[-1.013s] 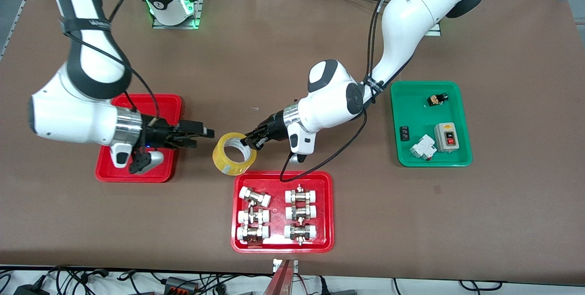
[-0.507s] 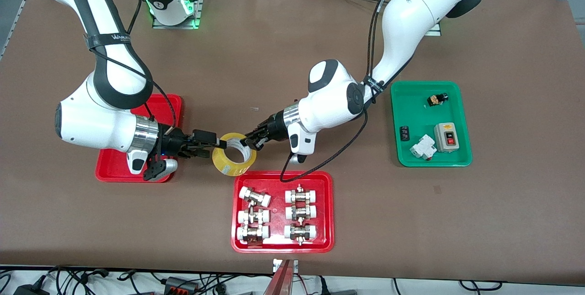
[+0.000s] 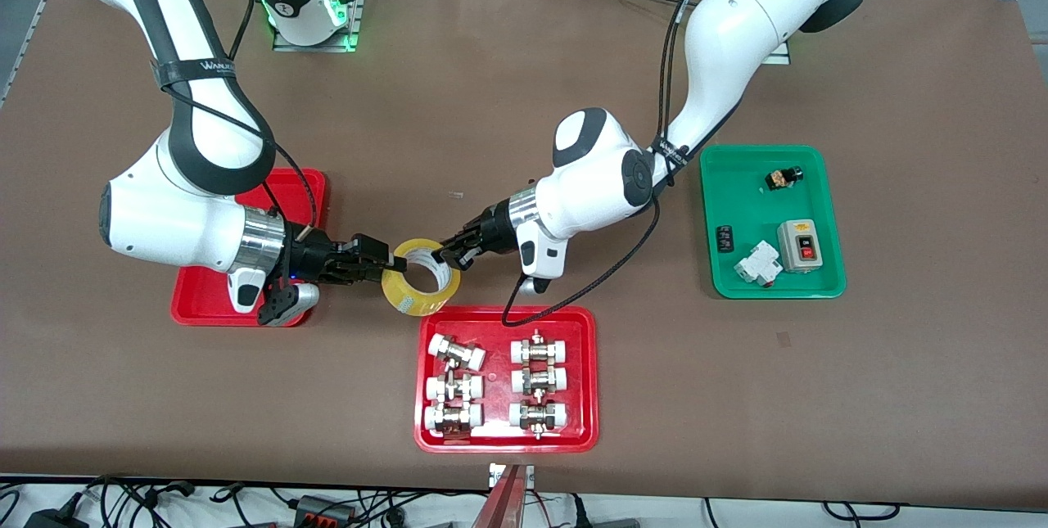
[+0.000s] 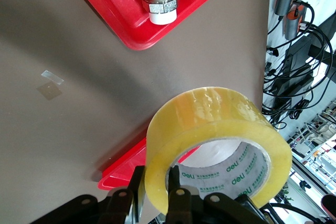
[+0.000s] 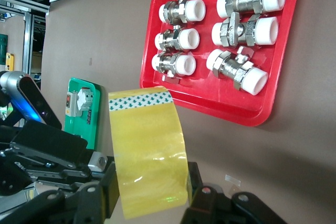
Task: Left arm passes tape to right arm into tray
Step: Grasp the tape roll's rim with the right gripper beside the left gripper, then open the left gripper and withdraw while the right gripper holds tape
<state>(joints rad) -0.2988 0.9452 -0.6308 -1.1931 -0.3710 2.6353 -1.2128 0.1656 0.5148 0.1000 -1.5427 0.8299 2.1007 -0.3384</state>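
Observation:
The tape (image 3: 414, 295), a yellow roll with a pale core, hangs in the air well above the table, between the plain red tray (image 3: 299, 184) and the fittings tray. My left gripper (image 3: 447, 254) is shut on its wall, one finger in the core and one outside, as the left wrist view (image 4: 155, 182) shows. My right gripper (image 3: 391, 263) reaches in from the plain tray's side, and its fingers press the roll's two flat sides. In the right wrist view (image 5: 152, 187) the tape (image 5: 149, 145) fills the gap between its fingers. The tape also shows in the left wrist view (image 4: 210, 114).
A red tray of white-capped metal fittings (image 3: 585, 364) lies nearer the front camera than the tape. A green tray (image 3: 720, 217) with switches lies toward the left arm's end. The plain tray's corner shows in the left wrist view (image 4: 123, 169). A cable hangs from the left arm.
My right gripper moved from over the plain red tray to the tape and closed on its sides. The left gripper and the tape hardly moved.

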